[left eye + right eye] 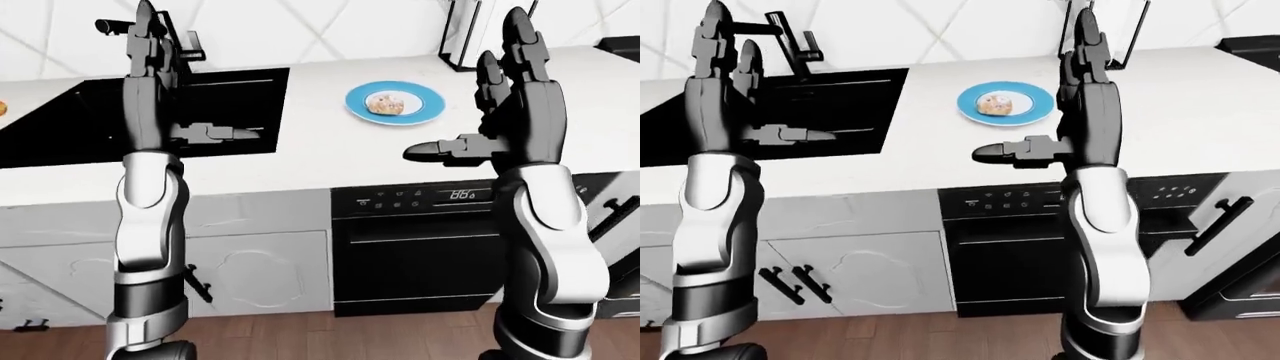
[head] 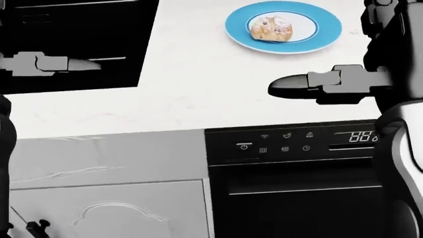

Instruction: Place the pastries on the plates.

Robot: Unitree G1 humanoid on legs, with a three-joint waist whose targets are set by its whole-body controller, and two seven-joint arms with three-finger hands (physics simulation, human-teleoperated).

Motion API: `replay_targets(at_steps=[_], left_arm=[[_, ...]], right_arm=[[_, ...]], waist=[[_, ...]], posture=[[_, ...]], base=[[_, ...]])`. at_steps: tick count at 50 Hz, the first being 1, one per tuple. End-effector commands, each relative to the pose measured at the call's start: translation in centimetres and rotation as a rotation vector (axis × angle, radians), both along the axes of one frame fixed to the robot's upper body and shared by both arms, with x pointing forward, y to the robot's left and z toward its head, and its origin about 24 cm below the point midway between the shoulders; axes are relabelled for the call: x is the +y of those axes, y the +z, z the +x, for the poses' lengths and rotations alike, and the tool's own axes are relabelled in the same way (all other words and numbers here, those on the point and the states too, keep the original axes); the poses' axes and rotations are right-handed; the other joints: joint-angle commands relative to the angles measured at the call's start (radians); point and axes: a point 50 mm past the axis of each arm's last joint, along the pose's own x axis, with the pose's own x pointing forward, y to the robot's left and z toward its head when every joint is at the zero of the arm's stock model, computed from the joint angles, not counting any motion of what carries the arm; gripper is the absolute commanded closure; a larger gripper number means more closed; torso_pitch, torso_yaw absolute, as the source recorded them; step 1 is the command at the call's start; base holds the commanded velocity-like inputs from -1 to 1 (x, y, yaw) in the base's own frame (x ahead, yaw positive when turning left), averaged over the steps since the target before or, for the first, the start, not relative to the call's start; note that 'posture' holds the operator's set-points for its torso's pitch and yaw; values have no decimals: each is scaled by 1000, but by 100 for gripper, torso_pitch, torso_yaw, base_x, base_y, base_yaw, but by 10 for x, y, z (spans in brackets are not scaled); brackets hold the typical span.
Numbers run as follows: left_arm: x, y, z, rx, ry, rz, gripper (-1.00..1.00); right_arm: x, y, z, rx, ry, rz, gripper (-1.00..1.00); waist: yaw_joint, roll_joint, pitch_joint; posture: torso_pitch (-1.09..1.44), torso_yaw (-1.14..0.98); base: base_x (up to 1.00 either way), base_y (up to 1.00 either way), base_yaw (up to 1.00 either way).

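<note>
A blue plate (image 2: 317,29) lies on the white counter at the top of the head view, with a sugar-dusted pastry (image 2: 271,29) resting on its middle. The same plate (image 1: 396,103) shows far from me in the left-eye view. Both my hands are raised well short of the counter, fingers pointing up and thumbs sticking inward. My right hand (image 1: 505,112) is open and holds nothing; it stands below and to the right of the plate. Over the sink side, my left hand (image 1: 160,90) is open too. A small orange thing (image 1: 3,109) peeks in at the far left edge; I cannot tell what it is.
A black sink (image 1: 100,120) with a black faucet (image 1: 790,37) is set into the counter's left part. Below the counter edge are a black appliance with a lit control panel (image 2: 291,144) and white cabinet doors (image 2: 105,208). A dark stand (image 1: 465,37) rises beyond the plate.
</note>
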Motion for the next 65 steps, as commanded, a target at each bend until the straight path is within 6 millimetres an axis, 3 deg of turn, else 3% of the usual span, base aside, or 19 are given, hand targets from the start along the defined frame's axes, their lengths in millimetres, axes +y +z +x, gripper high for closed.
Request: replay_targets(at_steps=[1, 2, 14, 15, 17, 20, 23, 25, 35, 38, 39, 44, 46, 47, 48, 53, 56, 63, 65], left_arm=[[0, 19, -5, -91, 9, 12, -100], [-1, 20, -5, -93, 9, 15, -100], [0, 16, -17, -154, -77, -1, -100], [-1, 14, -18, -150, -78, -5, -100], [1, 6, -15, -125, -57, 8, -100], [3, 10, -16, -134, -55, -4, -100], [-1, 9, -19, -140, -87, -9, -100], [-3, 9, -23, -158, -114, -9, -100], [-4, 1, -29, -148, -94, 1, -100], [-2, 5, -33, -174, -105, -21, -100], [-2, 5, -33, -177, -106, -19, -100], [-6, 9, -37, -217, -147, -18, -100], [-8, 10, -38, -225, -157, -12, -100], [-6, 9, -36, -217, -146, -14, -100], [-6, 8, -36, -216, -144, -9, -100], [-6, 10, -37, -221, -146, 2, -100], [-8, 11, -38, -225, -152, 13, -100], [-9, 12, -37, -222, -147, 25, -100], [-9, 13, -36, -220, -144, 31, -100]], right_arm=[[1, 13, -5, -75, 10, -15, -100], [1, 14, -6, -79, 13, -11, -100], [0, 13, -4, -86, 17, 0, -100], [0, 12, -2, -83, 15, -2, -100], [4, 13, -1, -86, 29, 0, -100], [4, 14, -1, -85, 30, -6, -100], [4, 15, -1, -89, 26, -8, -100], [4, 16, -2, -93, 27, -5, -100], [5, 11, 0, -85, 38, -4, -100], [4, 12, 0, -87, 42, 6, -100], [4, 11, 0, -86, 40, 7, -100], [5, 8, 1, -71, 39, 5, -100], [5, 8, 1, -70, 40, 0, -100], [5, 8, 2, -73, 40, 2, -100], [5, 8, 2, -72, 40, 1, -100], [6, 8, 1, -72, 45, 0, -100], [6, 8, 1, -73, 46, 1, -100], [6, 7, 2, -79, 43, -4, -100], [6, 10, 0, -90, 57, 8, -100]], waist=[[-2, -17, -10], [-4, -5, -9], [4, -145, -2], [-7, -109, -3], [5, -134, -12], [2, -116, -19], [-9, -64, -4], [-10, 23, -30], [17, -87, 8], [20, -162, -8], [4, -125, 2], [5, -124, -8], [-3, -83, -13], [7, -34, -4], [11, -27, -29], [28, -75, -25], [28, -166, -13], [20, -137, -31], [6, -53, -4]], posture=[[0, 0], [0, 0], [0, 0], [0, 0], [0, 0], [0, 0], [0, 0], [0, 0], [0, 0], [0, 0], [0, 0], [0, 0], [0, 0], [0, 0], [0, 0], [0, 0], [0, 0], [0, 0], [0, 0]], base=[[6, 45, 0], [5, 46, 0], [15, 44, 0], [22, 41, 0], [23, 41, 0], [25, 40, 0], [26, 40, 0], [26, 40, 0], [32, 42, 0], [36, 50, 0], [37, 50, 0], [25, 30, 0], [0, 0, 0], [0, 16, 0], [0, 23, 0], [0, 33, 0], [0, 48, 0], [0, 42, 8], [0, 0, 86]])
